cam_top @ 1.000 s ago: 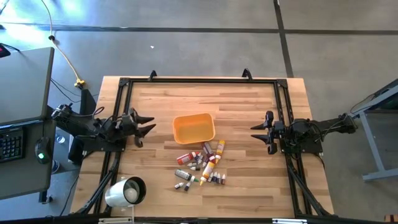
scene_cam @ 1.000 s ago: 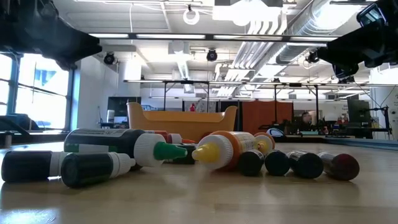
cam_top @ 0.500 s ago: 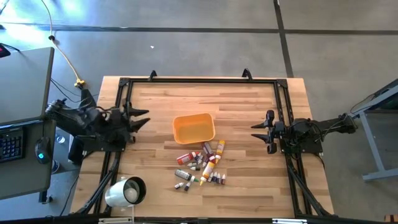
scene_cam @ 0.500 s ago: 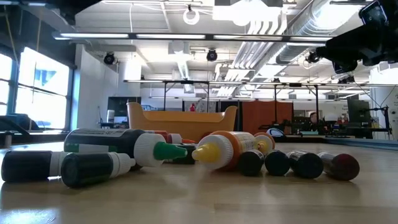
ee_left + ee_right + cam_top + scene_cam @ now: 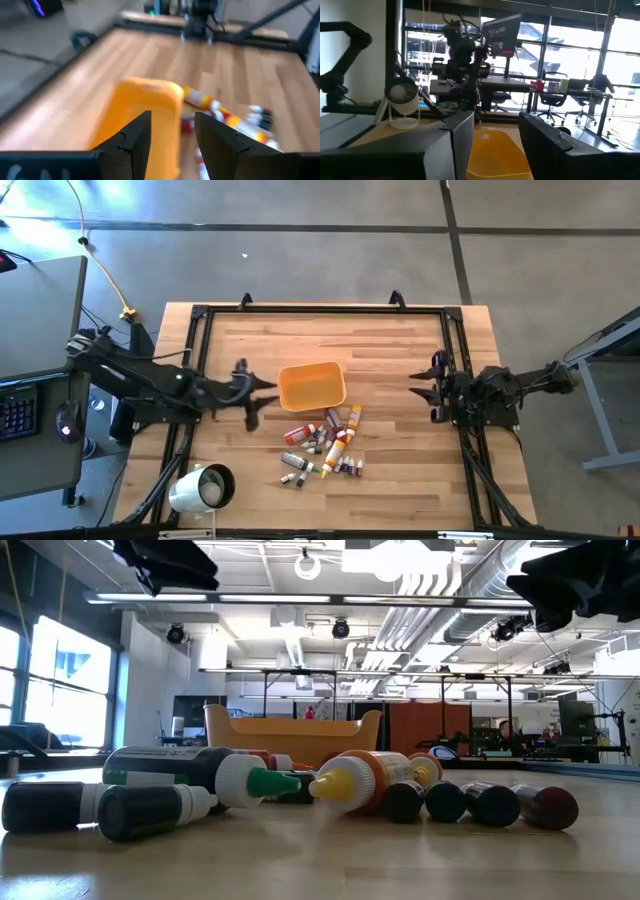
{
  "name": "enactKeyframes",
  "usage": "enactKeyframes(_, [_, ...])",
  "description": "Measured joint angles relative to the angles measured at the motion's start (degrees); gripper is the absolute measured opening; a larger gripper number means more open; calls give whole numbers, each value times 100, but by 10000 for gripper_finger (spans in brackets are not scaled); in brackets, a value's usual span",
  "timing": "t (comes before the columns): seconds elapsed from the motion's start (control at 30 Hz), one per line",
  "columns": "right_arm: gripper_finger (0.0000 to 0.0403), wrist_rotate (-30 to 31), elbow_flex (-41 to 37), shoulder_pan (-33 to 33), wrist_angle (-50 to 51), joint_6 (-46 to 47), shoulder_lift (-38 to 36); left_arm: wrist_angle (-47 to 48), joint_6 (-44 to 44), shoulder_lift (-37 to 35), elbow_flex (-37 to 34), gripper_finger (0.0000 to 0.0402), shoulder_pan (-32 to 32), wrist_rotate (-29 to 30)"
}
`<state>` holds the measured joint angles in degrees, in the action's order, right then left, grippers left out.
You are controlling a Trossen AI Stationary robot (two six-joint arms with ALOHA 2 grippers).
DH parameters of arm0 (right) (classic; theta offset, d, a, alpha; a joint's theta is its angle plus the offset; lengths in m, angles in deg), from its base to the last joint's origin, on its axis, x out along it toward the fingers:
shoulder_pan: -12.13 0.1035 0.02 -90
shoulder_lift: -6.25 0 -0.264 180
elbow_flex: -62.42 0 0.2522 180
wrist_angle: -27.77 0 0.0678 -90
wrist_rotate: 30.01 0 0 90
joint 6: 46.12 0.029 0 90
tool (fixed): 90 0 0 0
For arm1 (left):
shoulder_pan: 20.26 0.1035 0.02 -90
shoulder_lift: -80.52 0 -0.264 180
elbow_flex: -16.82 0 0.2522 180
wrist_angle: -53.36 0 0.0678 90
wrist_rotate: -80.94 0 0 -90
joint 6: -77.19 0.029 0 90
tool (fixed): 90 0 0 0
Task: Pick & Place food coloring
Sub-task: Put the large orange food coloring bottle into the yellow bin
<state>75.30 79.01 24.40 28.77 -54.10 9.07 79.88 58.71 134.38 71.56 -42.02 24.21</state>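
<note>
Two dark robot arms flank a butcher-block table (image 5: 400, 440) as we look down on it. At centre sits a square orange tray (image 5: 312, 386), and just in front of it the food coloring (image 5: 325, 444) lies scattered in a loose heap on the bare wood: small bottles and tubes in red, yellow, brown and dark shades with pale caps, none of them inside the tray from what we can see.

From table height we see those bottles on their sides, a yellow-capped orange one (image 5: 358, 781) in the middle, a green-tipped dark one (image 5: 190, 771) to its side, and a row of dark round ends (image 5: 470, 802) beside them, with the tray rising behind.

We find the left gripper (image 5: 250, 394) reached out over the table just beside the tray's edge, above the wood and touching nothing. Its own camera shows the two fingers (image 5: 134, 140) parted with clear space between them, the tray and some bottles beyond; the jaws are released and carry nothing.

We place the right gripper (image 5: 432, 392) at the table's right side, well apart from the heap. Its fingers (image 5: 457, 140) also stand spread, empty, facing the tray across the table. A white cylindrical lamp (image 5: 202, 488) rests near the table's front left corner.
</note>
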Motion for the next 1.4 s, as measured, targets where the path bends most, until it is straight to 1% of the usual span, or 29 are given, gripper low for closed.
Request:
enactKeyframes(0.1, [151, 41, 0, 0, -453, -1, 321, 164, -445, 740, 556, 149, 74, -311])
enactKeyframes(0.2, [151, 10, 0, 0, -915, -28, 790, 1180, -795, 1398, 1363, 149, 208, -680])
enactKeyframes(0.23, [151, 22, 15, 0, -1030, -81, 957, 1520, -883, 1628, 1683, 149, 273, -723])
enactKeyframes(0.3, [151, 88, 101, 0, -1140, -110, 1285, 2279, -984, 2102, 2293, 149, 411, -748])
enactKeyframes(0.37, [151, 92, 232, 0, -1146, -107, 1584, 3035, -1070, 2563, 2760, 149, 511, -975])
enactKeyframes(0.43, [151, 83, 356, 0, -1150, -104, 1842, 3317, -1086, 2971, 3166, 149, 602, -1231])
enactKeyframes(0.53, [151, 83, 550, 0, -1139, -108, 2216, 3557, -1309, 3436, 3542, 149, 648, -1517])
enactKeyframes(0.63, [151, 87, 714, 0, -972, -103, 2501, 3535, -1541, 3809, 3690, 149, 648, -1747])
enactKeyframes(0.73, [151, 107, 784, 0, -808, -97, 2704, 3470, -1697, 4093, 3711, 149, 637, -2131])
enactKeyframes(0.9, [151, 103, 800, 0, -769, 87, 2894, 3504, -2115, 4665, 3699, 149, 592, -2562])
enactKeyframes(1.03, [151, 83, 800, 0, -679, 363, 2945, 3427, -2122, 5066, 3698, 149, 589, -2598])
enactKeyframes(1.07, [151, 85, 800, 0, -665, 415, 2950, 3536, -2126, 5108, 3681, 149, 589, -2613])
enactKeyframes(1.13, [151, 82, 800, 0, -594, 580, 2938, 3416, -2125, 5208, 3704, 149, 596, -2630])
enactKeyframes(1.23, [151, 83, 800, 0, -538, 837, 2980, 3600, -2127, 5238, 3689, 149, 598, -2639])
enactKeyframes(1.3, [151, 83, 800, 0, -459, 945, 3013, 3451, -2127, 5265, 3706, 149, 600, -2633])
enactKeyframes(1.4, [151, 53, 799, 8, -381, 954, 3073, 3516, -2127, 5300, 3689, 149, 599, -2643])
